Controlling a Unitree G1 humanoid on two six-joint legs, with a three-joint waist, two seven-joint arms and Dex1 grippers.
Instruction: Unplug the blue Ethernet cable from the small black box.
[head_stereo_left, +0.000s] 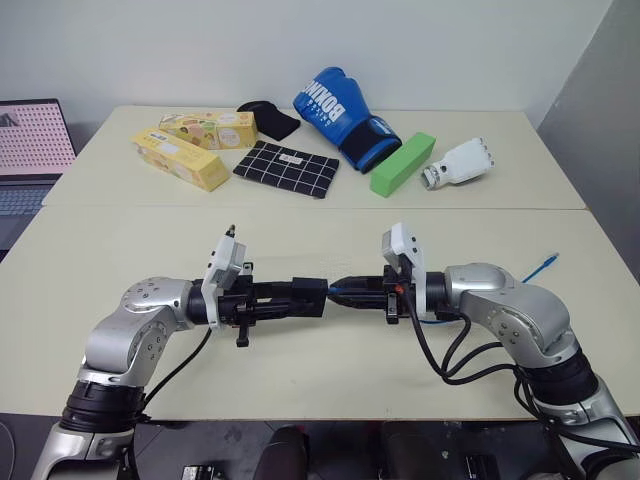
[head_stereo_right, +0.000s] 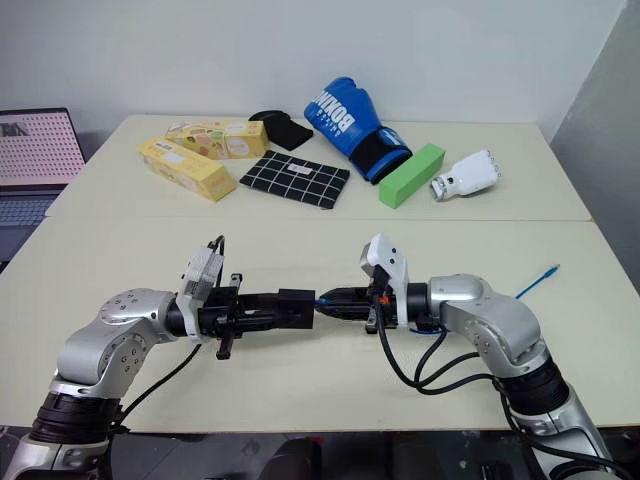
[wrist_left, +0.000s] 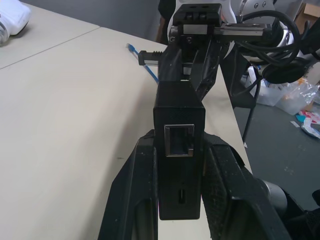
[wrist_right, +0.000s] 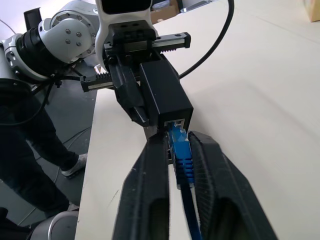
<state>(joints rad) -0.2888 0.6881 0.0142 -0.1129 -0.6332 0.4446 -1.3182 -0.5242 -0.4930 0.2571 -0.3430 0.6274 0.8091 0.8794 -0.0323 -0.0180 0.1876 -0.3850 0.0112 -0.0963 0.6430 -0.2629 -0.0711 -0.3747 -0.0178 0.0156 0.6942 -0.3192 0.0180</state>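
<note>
Above the near part of the cream counter, the two arms meet end to end. The left claw is clamped on the small black box, holding it in the air by its sides; in the left wrist view an empty port faces that camera. The right claw is closed around the blue Ethernet cable just behind its plug, which sits in the port on the box's opposite side. The cable trails back past the right arm, and its free end lies on the counter well to the right. At the far side lie a blue boxing glove, a green block, a black grid cloth, two yellow cartons and a white object
</note>
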